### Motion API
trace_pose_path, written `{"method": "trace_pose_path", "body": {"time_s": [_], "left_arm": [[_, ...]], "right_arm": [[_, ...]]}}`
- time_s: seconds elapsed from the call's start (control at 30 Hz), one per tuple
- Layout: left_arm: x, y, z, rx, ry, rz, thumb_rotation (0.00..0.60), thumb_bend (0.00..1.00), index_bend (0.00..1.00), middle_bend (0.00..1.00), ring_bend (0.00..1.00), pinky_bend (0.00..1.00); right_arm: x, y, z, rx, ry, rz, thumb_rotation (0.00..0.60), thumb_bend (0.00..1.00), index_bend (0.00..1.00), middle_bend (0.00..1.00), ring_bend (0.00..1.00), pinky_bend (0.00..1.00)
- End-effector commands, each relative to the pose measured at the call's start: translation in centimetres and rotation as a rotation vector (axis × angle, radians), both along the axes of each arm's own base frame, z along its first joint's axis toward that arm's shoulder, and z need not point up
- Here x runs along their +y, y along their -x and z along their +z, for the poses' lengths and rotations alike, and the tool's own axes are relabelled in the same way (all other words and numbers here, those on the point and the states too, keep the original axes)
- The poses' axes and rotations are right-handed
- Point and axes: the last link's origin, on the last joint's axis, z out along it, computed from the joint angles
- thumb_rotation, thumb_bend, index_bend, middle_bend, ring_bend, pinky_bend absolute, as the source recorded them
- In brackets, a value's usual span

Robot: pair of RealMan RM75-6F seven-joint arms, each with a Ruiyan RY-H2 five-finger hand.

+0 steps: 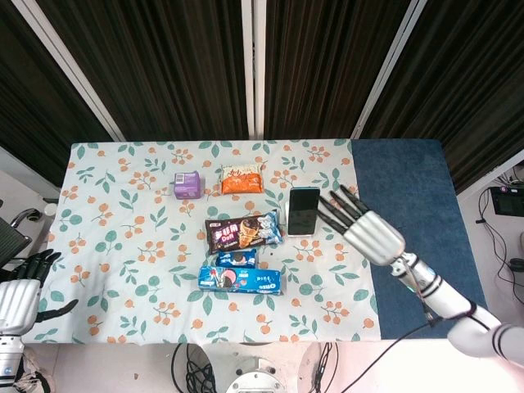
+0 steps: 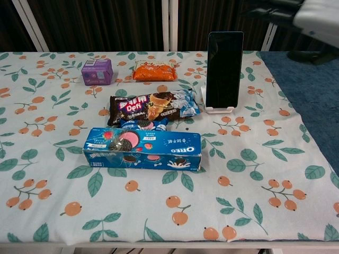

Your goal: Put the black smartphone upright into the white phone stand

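The black smartphone [image 2: 224, 70] stands upright in the white phone stand [image 2: 218, 109] at the right of the floral cloth; in the head view the smartphone [image 1: 303, 210] shows beside the snack packs. My right hand [image 1: 362, 224] is lifted off to the phone's right, fingers spread and holding nothing; only its edge [image 2: 312, 16] shows at the top right of the chest view. My left hand [image 1: 23, 288] rests off the table's left corner, fingers apart and empty.
An Oreo box [image 2: 143, 148], a small Oreo pack [image 2: 142, 124], a brown Defi cone wrapper [image 2: 151, 107], an orange snack bag [image 2: 154, 70] and a purple box [image 2: 97, 72] lie left of the stand. A blue mat [image 1: 405, 221] covers the table's right side.
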Motion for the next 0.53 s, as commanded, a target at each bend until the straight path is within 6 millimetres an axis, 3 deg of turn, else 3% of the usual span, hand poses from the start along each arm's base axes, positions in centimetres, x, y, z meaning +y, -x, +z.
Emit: {"method": "trace_pose_path", "body": {"time_s": [0.03, 0.2, 0.3, 0.43, 0.53], "left_arm": [[0.2, -0.4, -0.1, 0.007, 0.013, -0.011, 0.448, 0.1, 0.14, 0.11, 0.11, 0.24], [0.6, -1.2, -0.1, 0.023, 0.019, -0.033, 0.447, 0.1, 0.14, 0.11, 0.11, 0.24], [0.7, -1.6, -0.1, 0.03, 0.018, -0.047, 0.445, 0.1, 0.14, 0.11, 0.11, 0.24], [1.0, -2.0, -0.1, 0.035, 0.015, -0.071, 0.446, 0.1, 0.14, 0.11, 0.11, 0.24], [1.1, -2.2, -0.1, 0.04, 0.014, -0.079, 0.446, 0.1, 0.14, 0.11, 0.11, 0.24]], "right_arm": [[6.9, 8.3, 5.8, -0.364, 0.058, -0.463, 0.6, 0.33, 0.0, 0.0, 0.0, 0.0], [11.2, 14.9, 7.3, -0.518, 0.106, -0.665, 0.6, 0.37, 0.0, 0.0, 0.0, 0.0], [13.1, 17.2, 7.1, -0.586, 0.134, -0.715, 0.6, 0.37, 0.0, 0.0, 0.0, 0.0], [14.5, 18.8, 6.7, -0.589, 0.141, -0.741, 0.6, 0.39, 0.0, 0.0, 0.0, 0.0], [14.6, 18.8, 6.6, -0.599, 0.153, -0.72, 0.6, 0.39, 0.0, 0.0, 0.0, 0.0]]}}
